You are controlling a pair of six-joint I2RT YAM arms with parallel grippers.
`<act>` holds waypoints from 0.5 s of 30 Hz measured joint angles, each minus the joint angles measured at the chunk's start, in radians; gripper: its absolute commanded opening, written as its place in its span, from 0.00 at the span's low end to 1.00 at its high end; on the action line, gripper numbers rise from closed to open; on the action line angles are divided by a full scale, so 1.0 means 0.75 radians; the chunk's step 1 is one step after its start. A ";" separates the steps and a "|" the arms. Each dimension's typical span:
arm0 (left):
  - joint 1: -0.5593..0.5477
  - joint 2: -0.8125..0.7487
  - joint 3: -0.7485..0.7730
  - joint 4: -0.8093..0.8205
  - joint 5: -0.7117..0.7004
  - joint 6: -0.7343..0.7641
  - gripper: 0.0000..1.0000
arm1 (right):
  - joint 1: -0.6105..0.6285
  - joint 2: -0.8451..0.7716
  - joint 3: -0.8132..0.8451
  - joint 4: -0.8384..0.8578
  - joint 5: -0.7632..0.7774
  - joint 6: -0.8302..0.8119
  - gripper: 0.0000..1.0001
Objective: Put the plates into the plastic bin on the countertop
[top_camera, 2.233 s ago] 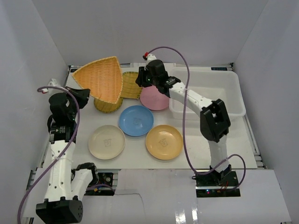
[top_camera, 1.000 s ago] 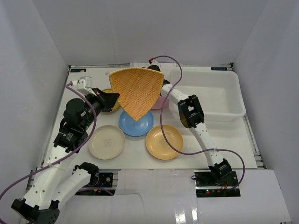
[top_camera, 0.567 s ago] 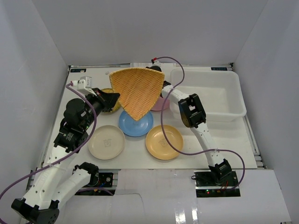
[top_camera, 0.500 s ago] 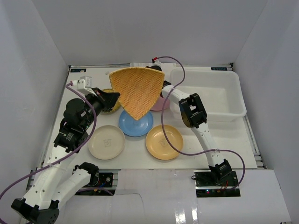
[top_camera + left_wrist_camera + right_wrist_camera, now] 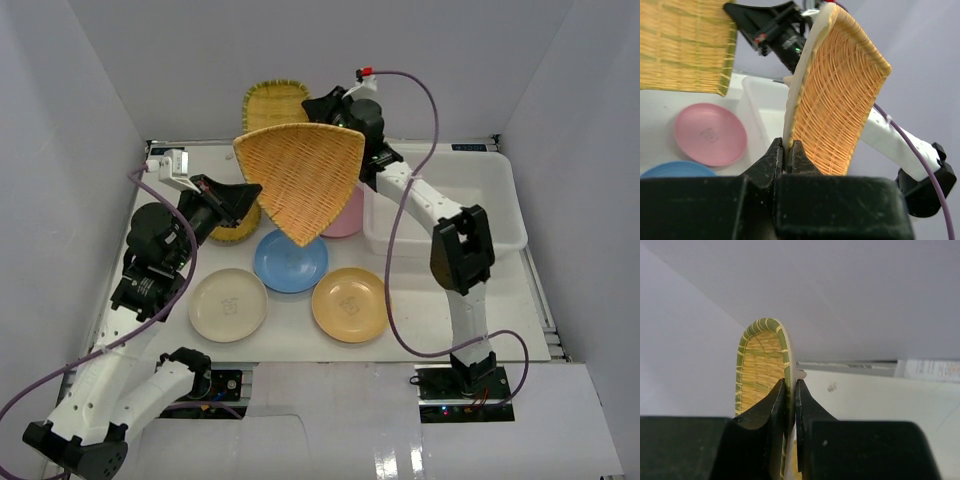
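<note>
Status: left claw [image 5: 787, 150] clamped on orange woven plate [image 5: 300, 185], right claw [image 5: 790, 385] on green-edged woven plate [image 5: 272, 105], both aloft. The bin [image 5: 515, 215] beside and below the right claw holds nothing; four glossy plates [image 5: 290, 260] lie on the surface beneath both claws.

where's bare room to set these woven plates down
The bin floor is bare. The countertop is also free right of the orange plate, in front of the bin. Crowded: the middle, with cream plate, blue plate, pink plate close together.
</note>
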 measured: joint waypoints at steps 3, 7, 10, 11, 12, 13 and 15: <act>0.000 0.016 0.044 0.054 0.044 -0.056 0.00 | -0.051 -0.256 -0.187 0.074 -0.032 0.011 0.08; 0.000 0.073 0.089 0.153 0.129 -0.139 0.00 | -0.246 -0.618 -0.590 0.193 -0.090 0.049 0.08; -0.001 0.174 0.095 0.238 0.198 -0.210 0.00 | -0.465 -0.876 -0.940 0.187 -0.109 0.052 0.08; -0.003 0.215 0.096 0.264 0.218 -0.232 0.00 | -0.544 -0.942 -1.037 0.176 -0.105 0.049 0.08; -0.009 0.265 0.097 0.295 0.236 -0.256 0.00 | -0.611 -1.005 -1.143 0.169 -0.097 0.046 0.08; -0.016 0.322 0.098 0.319 0.248 -0.275 0.00 | -0.671 -1.068 -1.248 0.151 -0.087 0.046 0.08; -0.039 0.451 0.108 0.347 0.254 -0.301 0.00 | -0.763 -1.155 -1.408 0.114 -0.083 0.046 0.08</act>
